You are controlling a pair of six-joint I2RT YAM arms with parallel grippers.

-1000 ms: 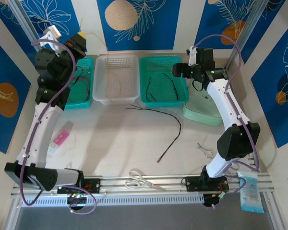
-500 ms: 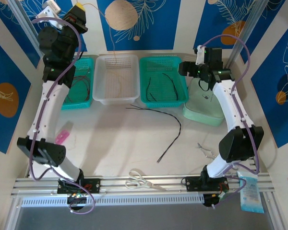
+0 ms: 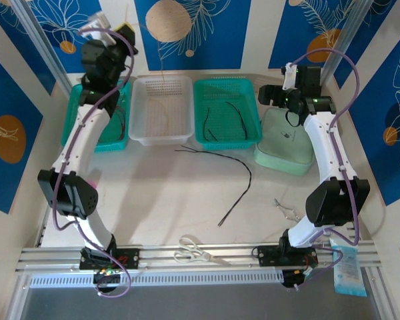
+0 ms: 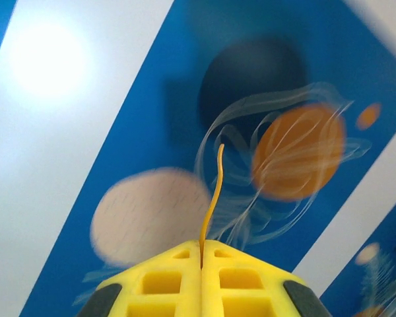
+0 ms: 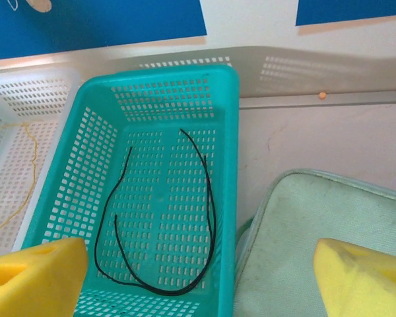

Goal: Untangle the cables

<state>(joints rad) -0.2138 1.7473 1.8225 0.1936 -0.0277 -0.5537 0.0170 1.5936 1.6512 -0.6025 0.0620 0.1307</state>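
The cables [image 3: 249,179] are thin, light and limp, so each will likely sag and trail from wherever it is pinched. A hold near one end should let the rest hang free and slide out of a knot, though so fine a strand could slip between smooth pads. The left gripper [image 4: 201,254], raised high at the far left, has its pads pressed together on a yellow wire [image 4: 214,178], whose lower part lies in the white basket [image 3: 141,133]. The right gripper [image 5: 198,277] hovers with fingers spread wide above the right teal basket [image 5: 228,132], where a black wire [image 5: 211,218] lies in a loose loop. A long black wire [image 3: 235,205] lies on the table [image 3: 153,200], and more dark wires [image 3: 118,121] sit in the left teal basket [image 3: 110,143].
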